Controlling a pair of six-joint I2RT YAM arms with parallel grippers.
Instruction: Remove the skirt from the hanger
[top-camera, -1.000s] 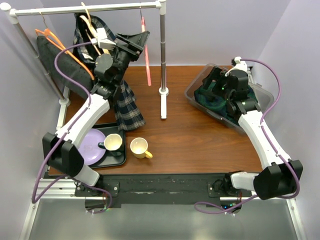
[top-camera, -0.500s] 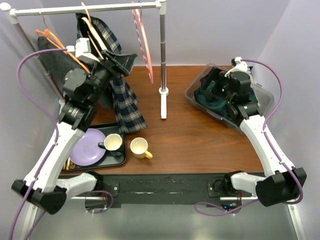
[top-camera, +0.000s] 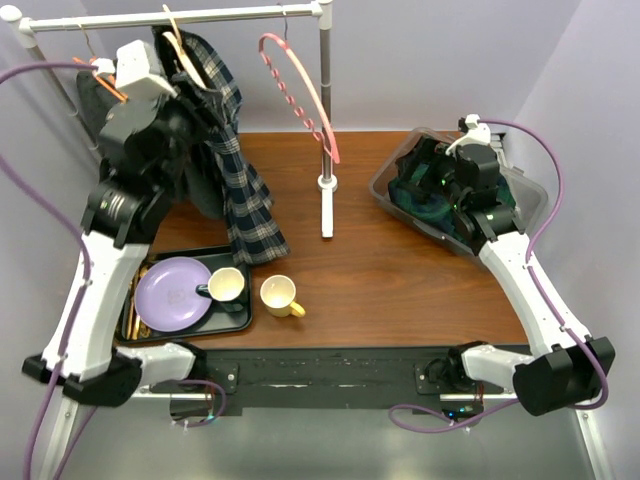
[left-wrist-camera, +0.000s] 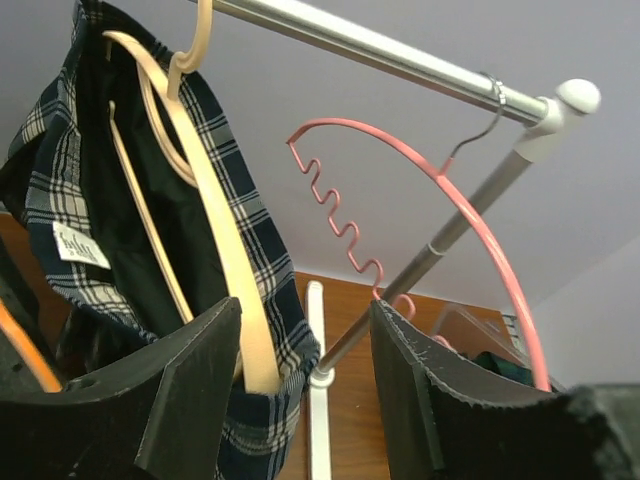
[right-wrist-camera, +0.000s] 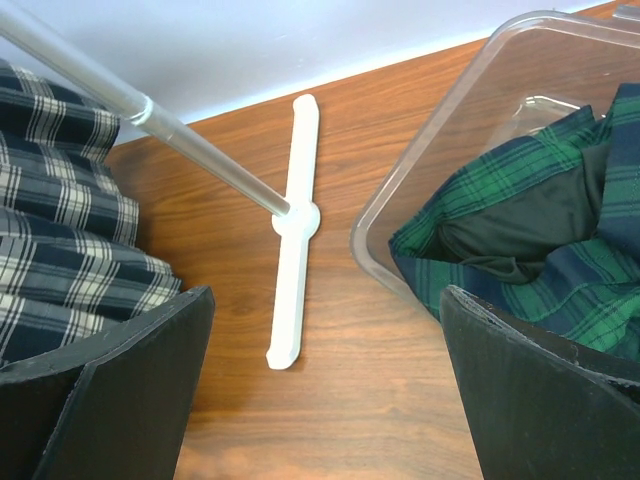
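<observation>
Nearest the arm bases, a black rectangular tray (top-camera: 240, 322) is carrying a round purple plate (top-camera: 168, 296) and a cream mug (top-camera: 226, 286), with a yellow mug (top-camera: 280, 296) sitting just beside it on the brown wooden table (top-camera: 400, 290). Farther back on the right, the right gripper (right-wrist-camera: 325, 330) is hovering with its jaws spread wide above the edge of a clear plastic bin (right-wrist-camera: 400, 180) holding green tartan cloth (right-wrist-camera: 520, 220). At the far left, the left gripper (left-wrist-camera: 305, 340) is raised, jaws partly open, gripping nothing. The navy-and-white plaid skirt (left-wrist-camera: 90, 200) is hanging on a beige wooden hanger (left-wrist-camera: 215, 240) from the silver rail (left-wrist-camera: 380, 50). A pink wavy-edged hanger (left-wrist-camera: 470, 210) is hanging near it on the rail.
</observation>
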